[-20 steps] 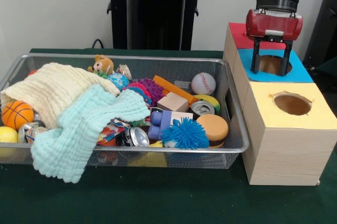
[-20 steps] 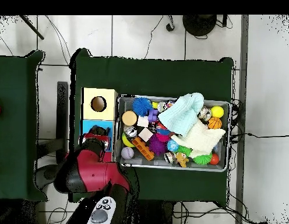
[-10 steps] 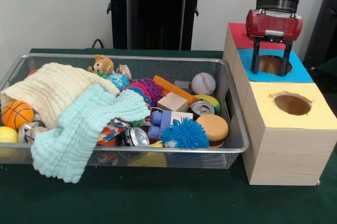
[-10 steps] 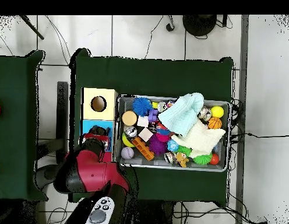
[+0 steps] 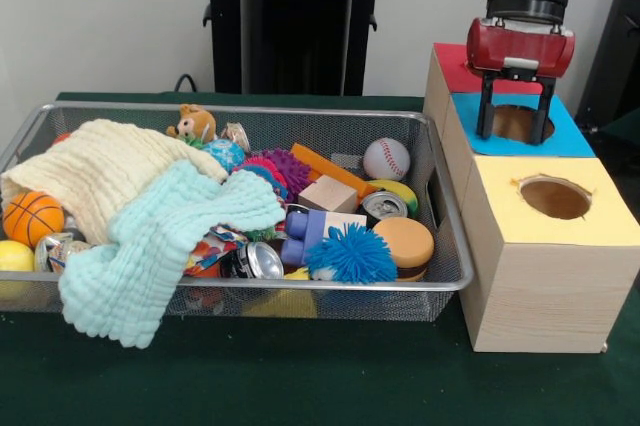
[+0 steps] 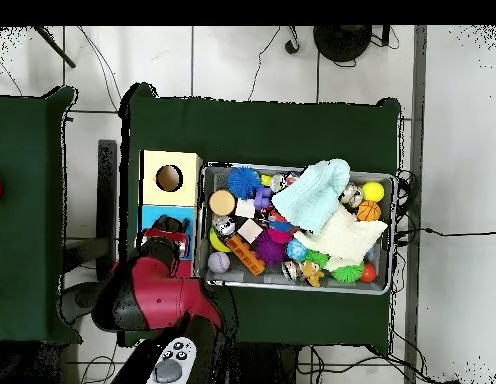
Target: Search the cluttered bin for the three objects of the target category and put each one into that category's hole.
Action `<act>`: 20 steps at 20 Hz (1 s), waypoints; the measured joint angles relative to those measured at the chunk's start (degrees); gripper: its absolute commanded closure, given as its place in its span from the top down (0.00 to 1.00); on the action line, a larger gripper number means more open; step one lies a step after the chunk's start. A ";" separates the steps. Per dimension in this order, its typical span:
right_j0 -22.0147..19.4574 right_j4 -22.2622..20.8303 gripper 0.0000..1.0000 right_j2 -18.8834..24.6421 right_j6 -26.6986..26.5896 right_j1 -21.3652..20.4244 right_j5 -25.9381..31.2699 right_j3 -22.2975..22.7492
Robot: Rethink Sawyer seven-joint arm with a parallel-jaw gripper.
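The wire mesh bin (image 5: 250, 109) stands on the green table, full of toys; it also shows in the overhead view (image 6: 292, 287). No see-through bottle shows in it; two cloths cover its left half. My gripper (image 5: 515, 134) hangs over the round hole (image 5: 518, 123) in the blue-topped part of the wooden box, right of the bin. Its two black fingers (image 5: 487, 111) stand apart on either side of the hole, with nothing between them. In the overhead view the gripper (image 6: 170, 225) sits over the blue top, partly hidden by the red arm.
The box also has a yellow top with a hole (image 5: 555, 197) and a red top (image 5: 455, 71). In the bin lie a cream cloth (image 5: 100, 171), a mint cloth (image 5: 150, 246), silver cans (image 5: 255, 261), a baseball (image 5: 386, 158), a blue spiky ball (image 5: 352, 254) and a teddy (image 5: 195, 124).
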 measured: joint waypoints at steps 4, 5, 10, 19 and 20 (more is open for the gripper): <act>-2.89 -0.25 1.00 1.79 0.00 -1.26 1.75 0.51; -3.81 -0.42 1.00 2.34 0.00 -1.69 2.34 0.70; -11.13 -2.00 1.00 5.96 0.00 -5.22 7.06 2.33; -24.72 -6.85 1.00 9.99 0.00 -10.87 12.31 4.86; -25.92 -7.64 1.00 10.29 0.00 -11.06 12.31 4.86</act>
